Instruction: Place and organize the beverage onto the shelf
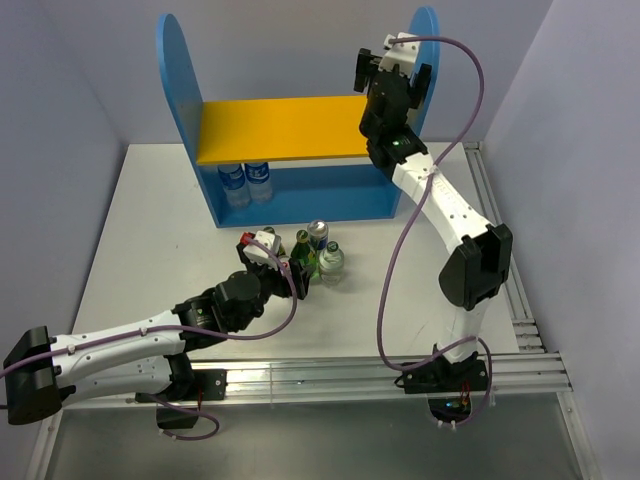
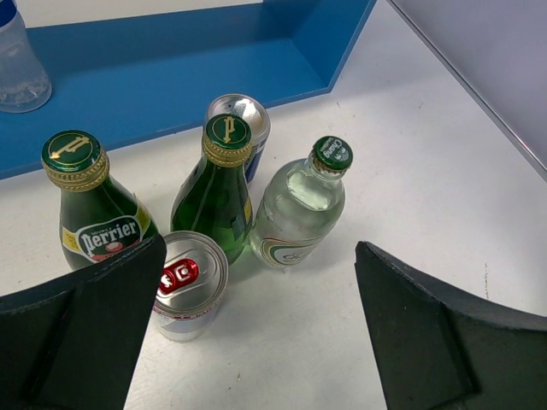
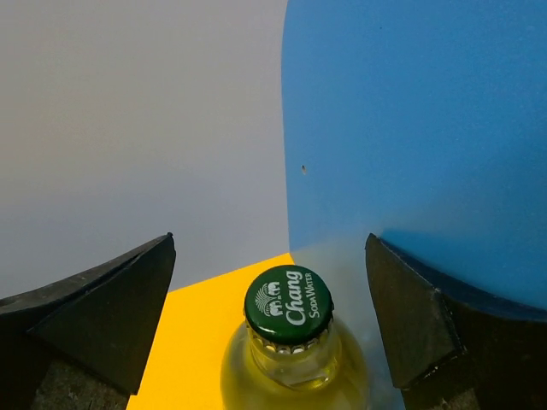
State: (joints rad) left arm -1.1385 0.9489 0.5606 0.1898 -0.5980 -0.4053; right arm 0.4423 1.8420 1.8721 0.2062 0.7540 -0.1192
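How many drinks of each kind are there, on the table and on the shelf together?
Green glass bottles: 2
Clear glass bottles: 2
Cans: 2
Plastic water bottles: 2
Total: 8

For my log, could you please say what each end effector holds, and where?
Nothing: right end effector open around the Chang bottle; left end effector open, empty.

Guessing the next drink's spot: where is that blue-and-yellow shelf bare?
The yellow upper board is bare from the left blue side panel to the clear green-capped glass bottle at its right end. The blue base is bare right of two plastic water bottles. Crowded: the drinks bunched in front.
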